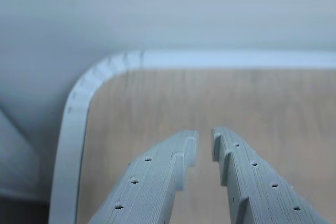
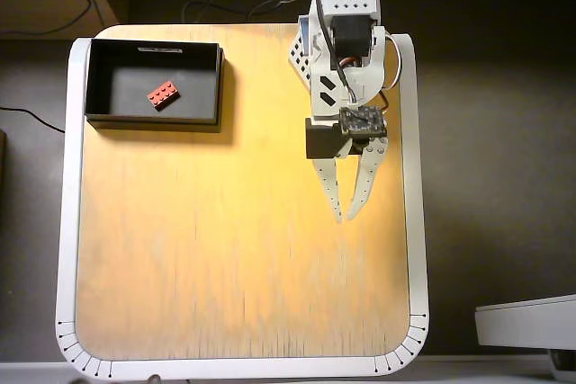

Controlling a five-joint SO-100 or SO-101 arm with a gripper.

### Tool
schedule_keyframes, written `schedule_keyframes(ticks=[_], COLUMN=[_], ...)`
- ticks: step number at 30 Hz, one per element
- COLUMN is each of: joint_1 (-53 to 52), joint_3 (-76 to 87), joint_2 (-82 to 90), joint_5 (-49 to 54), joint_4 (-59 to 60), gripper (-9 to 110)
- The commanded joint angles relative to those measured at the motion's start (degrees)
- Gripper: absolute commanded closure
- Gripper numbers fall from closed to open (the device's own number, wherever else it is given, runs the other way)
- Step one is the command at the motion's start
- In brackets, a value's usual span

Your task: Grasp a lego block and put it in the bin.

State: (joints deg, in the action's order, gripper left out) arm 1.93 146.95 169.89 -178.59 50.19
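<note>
Pincer (image 2: 345, 218) nearly closed, only a thin gap between the two pale fingers (image 1: 157, 177), nothing held between them. In the wrist view, tips close together over bare wood, with a rounded white corner of the tabletop (image 1: 79, 98) just past them. In the overhead view, pointing down the picture, over the right part of the tabletop (image 2: 225, 267), close to its white right edge. White arm (image 2: 346, 24) reaching in from the top of the picture.

Bin (image 2: 90, 78) well apart from the pincer, up and to the left, sitting in the top left corner of the tabletop. Black, low walls, open on top. Lego block (image 2: 163, 94) lying inside the bin, near its middle, flat on the dark floor, turned a bit crooked, studs up. Small and red, touching no wall of the bin.
</note>
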Motion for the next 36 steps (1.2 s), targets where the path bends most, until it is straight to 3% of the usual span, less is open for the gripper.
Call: schedule_keyframes(ticks=[1,16,32,36], joint_1=[1.7,-1.9,-1.4,0.4], joint_3=[6.2,34.5,34.8,34.8], joint_2=[5.8,19.0,19.0,19.0], joint_5=[0.8,2.5,4.3,9.1], joint_4=[-2.2,-2.1,26.0,26.6], gripper=[101,101,101,101])
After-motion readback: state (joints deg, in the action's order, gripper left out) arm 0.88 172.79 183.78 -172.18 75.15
